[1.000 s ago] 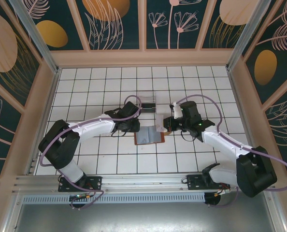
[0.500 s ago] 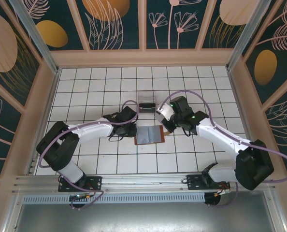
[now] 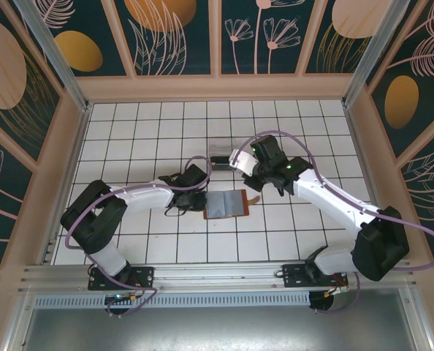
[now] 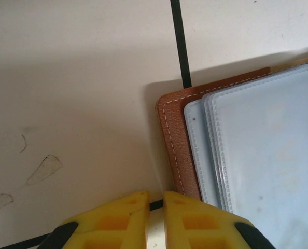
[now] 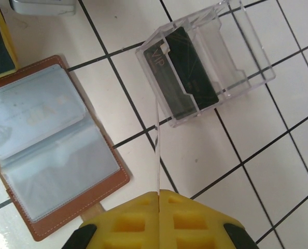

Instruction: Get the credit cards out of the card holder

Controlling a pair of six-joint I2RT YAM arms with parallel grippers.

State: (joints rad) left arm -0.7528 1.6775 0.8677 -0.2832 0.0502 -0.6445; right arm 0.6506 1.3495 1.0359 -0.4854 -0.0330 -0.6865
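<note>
We see the card holder [image 3: 226,203] lying open on the table [image 3: 129,248]. At its 9 o'clock the left gripper [image 4: 155,207] sits pinched nearly shut, empty. At its 1 o'clock the right gripper [image 5: 158,199] clamps what looks like a pale card [image 5: 157,150], edge-on, near the clear stand [image 5: 216,57] holding a dark card [image 5: 187,72].

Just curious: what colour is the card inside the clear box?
The card is black, clearest in the right wrist view.

Clear plastic stand [image 5: 239,56] on white black-lined tiled table [image 3: 129,133], teal floral wall panels [image 3: 177,44] around
</note>
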